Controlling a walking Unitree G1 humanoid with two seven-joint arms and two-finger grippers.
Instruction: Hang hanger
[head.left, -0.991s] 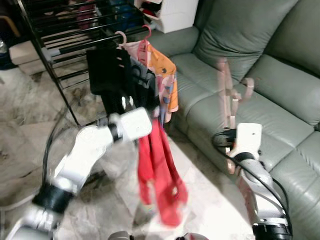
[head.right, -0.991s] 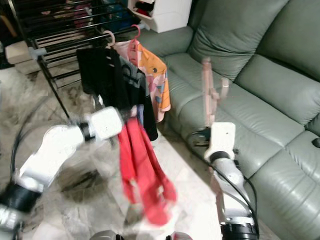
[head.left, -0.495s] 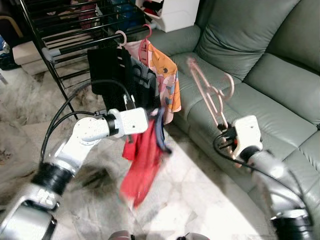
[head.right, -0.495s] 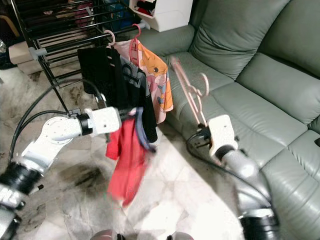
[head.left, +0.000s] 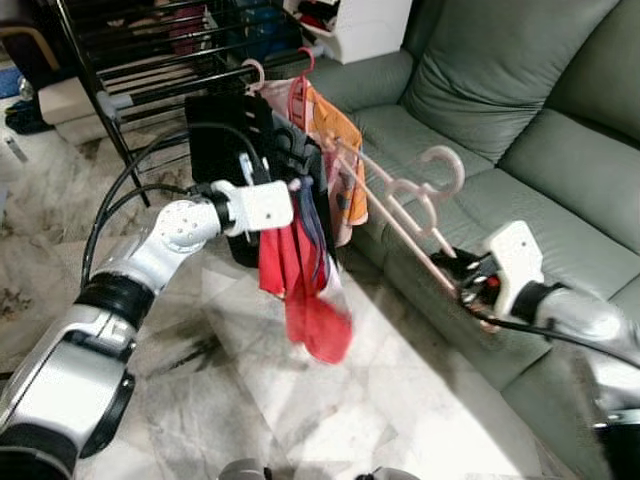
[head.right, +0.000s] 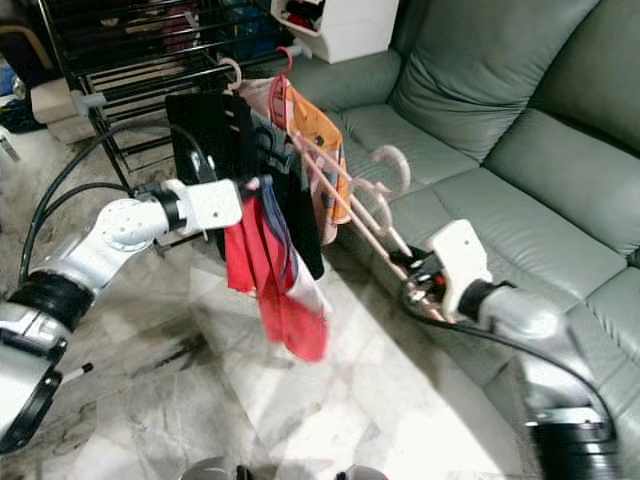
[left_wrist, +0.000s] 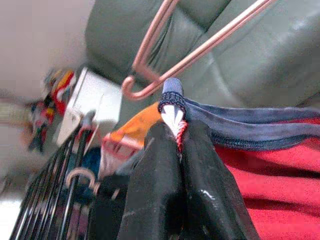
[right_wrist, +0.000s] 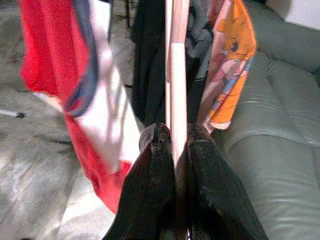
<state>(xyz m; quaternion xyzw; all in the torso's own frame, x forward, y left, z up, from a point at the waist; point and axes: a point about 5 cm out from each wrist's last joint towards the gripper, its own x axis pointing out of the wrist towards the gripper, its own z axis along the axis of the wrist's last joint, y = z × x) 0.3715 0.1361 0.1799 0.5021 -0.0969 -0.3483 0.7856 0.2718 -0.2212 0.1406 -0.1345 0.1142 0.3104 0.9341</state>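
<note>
So the right claw (head.right: 418, 272) is clamped on one end of the pink hanger (head.right: 355, 205), whose long axis slants up-left toward the drying rack (head.left: 140, 60), where the left claw (left_wrist: 172, 145) pinches the red shirt's (head.left: 300, 290) collar right beside its far tip.

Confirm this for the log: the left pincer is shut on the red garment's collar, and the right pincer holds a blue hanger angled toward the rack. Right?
Not quite: the hanger in the right pincer is pink, as the right wrist view shows. The left pincer is shut on the red garment, as stated.
</note>
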